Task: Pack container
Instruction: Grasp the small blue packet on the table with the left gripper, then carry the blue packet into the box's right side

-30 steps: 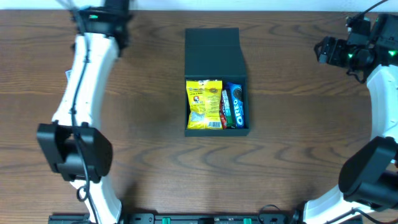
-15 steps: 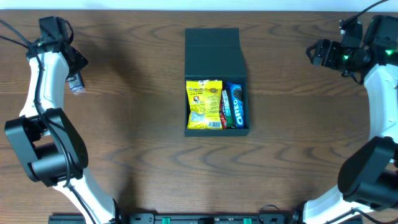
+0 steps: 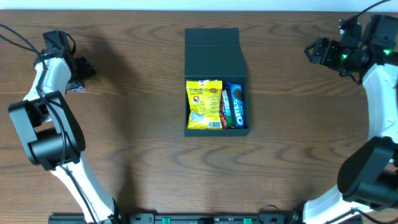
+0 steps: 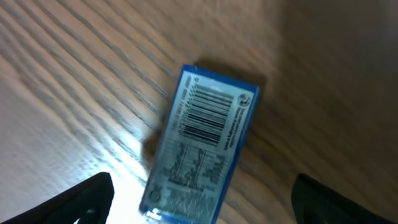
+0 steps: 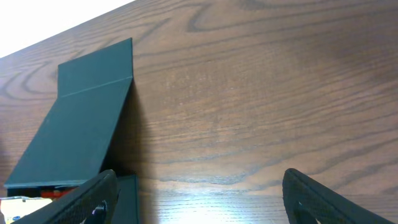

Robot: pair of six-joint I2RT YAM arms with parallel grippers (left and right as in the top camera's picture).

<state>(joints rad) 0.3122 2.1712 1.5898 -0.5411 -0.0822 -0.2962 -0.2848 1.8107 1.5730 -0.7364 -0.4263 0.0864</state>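
— Container, the dark teal-black matte cardboard box [image 3: 212, 53]: where does it sit?
— In the middle of the brown wooden worktop [image 3: 143, 130], with its flap lid open toward the far edge. Inside lies a yellow snack packet [image 3: 204, 104] and, on my right-hand side of it, a blue Oreo packet [image 3: 237, 107], with something red squeezed between them.
— And your jaws?
— My left jaws stand wide apart with nothing in them. They hover over a small blue packet with a barcode [image 4: 202, 143] lying flat near the worktop's far left, well apart from the box. My right jaws gape too, empty, out at the far right.
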